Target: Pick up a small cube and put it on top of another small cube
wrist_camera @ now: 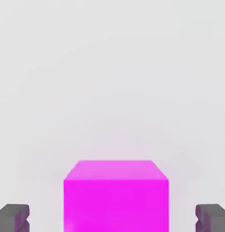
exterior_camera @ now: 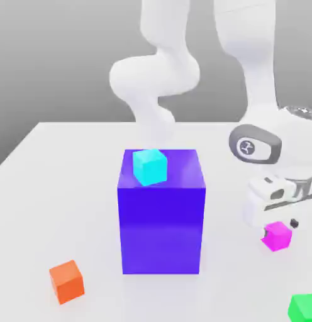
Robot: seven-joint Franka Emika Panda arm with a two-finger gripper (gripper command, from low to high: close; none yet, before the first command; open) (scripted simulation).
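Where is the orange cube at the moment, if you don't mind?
The orange cube sits on the table, left of the blue-purple block in the exterior view.

Counted at a pale tabletop (exterior_camera: 33, 207): one magenta cube (exterior_camera: 277, 236), one green cube (exterior_camera: 304, 309), one orange cube (exterior_camera: 67, 282) and one cyan cube (exterior_camera: 150, 167), for four small cubes in all, plus one large blue-purple block (exterior_camera: 161, 229).

White jointed robot arm (exterior_camera: 155, 74), bent, hand low at the exterior view's right.
Its two-finger gripper (wrist_camera: 112, 219) points down, dark blocky fingertips (wrist_camera: 13, 219) apart.
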